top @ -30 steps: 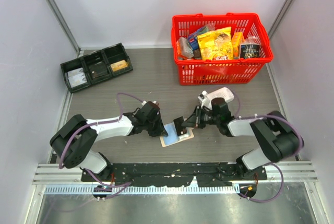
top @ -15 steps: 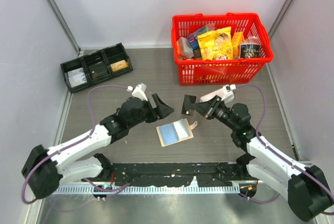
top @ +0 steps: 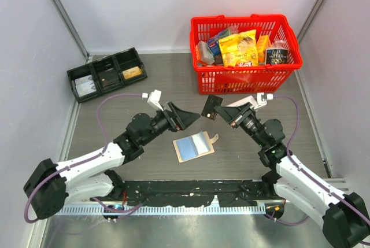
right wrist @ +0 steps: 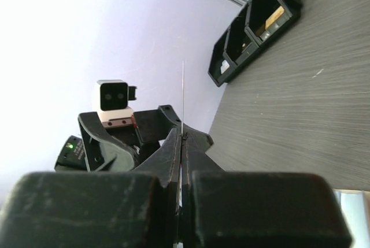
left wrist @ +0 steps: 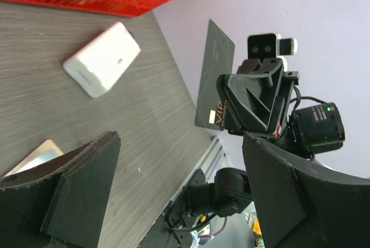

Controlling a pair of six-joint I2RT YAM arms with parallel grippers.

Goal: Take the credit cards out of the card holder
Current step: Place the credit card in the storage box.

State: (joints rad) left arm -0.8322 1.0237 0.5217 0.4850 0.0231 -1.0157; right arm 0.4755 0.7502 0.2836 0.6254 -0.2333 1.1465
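Note:
The tan card holder (top: pixel 194 145) lies flat on the table with its blue-grey inside facing up; one corner of it (left wrist: pixel 36 153) shows in the left wrist view. My right gripper (top: pixel 221 111) hangs above and behind it, shut on a black credit card (top: pixel 211 106). That card (left wrist: pixel 215 73) stands upright in the left wrist view and shows edge-on (right wrist: pixel 183 95) above my right gripper (right wrist: pixel 182 138). My left gripper (top: pixel 185 118) faces it from the left, raised off the table. Its jaws (left wrist: pixel 180 144) are open with nothing between them.
A red basket (top: pixel 245 77) full of packets stands at the back right. A black three-compartment tray (top: pixel 107 73) sits at the back left and shows again (right wrist: pixel 254 28) in the right wrist view. A small white box (left wrist: pixel 103 58) lies near the basket.
My left gripper let go at the card holder, opened and rose. My right gripper lifted the black card up and back from the holder. The holder stays flat.

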